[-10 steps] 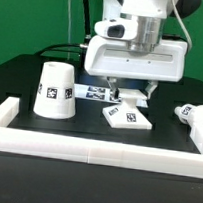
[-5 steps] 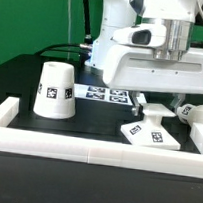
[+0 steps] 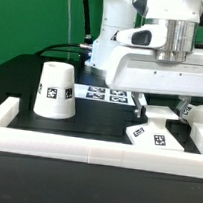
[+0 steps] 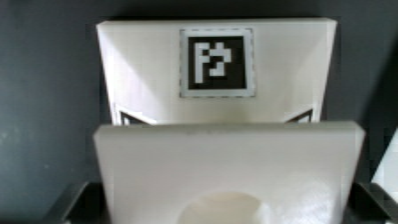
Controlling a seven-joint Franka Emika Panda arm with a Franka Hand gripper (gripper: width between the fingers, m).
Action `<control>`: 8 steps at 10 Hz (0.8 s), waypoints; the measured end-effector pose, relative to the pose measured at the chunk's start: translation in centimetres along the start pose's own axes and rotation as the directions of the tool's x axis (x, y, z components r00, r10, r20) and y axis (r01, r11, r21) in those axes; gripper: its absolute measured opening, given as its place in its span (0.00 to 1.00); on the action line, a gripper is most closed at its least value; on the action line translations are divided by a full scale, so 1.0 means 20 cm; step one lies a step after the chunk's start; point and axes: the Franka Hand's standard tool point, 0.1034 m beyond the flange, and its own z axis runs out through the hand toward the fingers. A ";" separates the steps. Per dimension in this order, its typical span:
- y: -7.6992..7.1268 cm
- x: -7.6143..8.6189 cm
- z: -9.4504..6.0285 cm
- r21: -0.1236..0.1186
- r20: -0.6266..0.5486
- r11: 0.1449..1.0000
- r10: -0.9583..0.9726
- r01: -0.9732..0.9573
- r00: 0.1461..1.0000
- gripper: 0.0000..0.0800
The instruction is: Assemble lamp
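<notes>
The white tapered lamp shade stands upright on the black table at the exterior view's left, tag facing the camera. My gripper is shut on the flat square lamp base at the exterior view's right, close to the front wall. In the wrist view the lamp base fills the picture with its tag up. The dark fingertips press on both of its sides, so the gripper clamps it. The rounded bulb piece lies just to the right of the base, partly cut off by the picture edge.
The marker board lies flat behind the gripper. A low white wall runs along the table's front, with a side piece at the exterior view's left and another beside the bulb piece. A green backdrop stands behind.
My gripper has carried the lamp base from the table's middle toward the exterior view's right, close to the bulb piece. The shade has not moved.
</notes>
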 end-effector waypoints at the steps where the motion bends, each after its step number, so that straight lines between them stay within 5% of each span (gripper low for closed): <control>1: -0.03 0.00 0.00 0.003 0.002 0.996 0.091 -0.091 0.996 0.67; 8: -0.18 0.23 0.04 0.018 -0.170 1.000 -0.015 0.019 0.985 0.67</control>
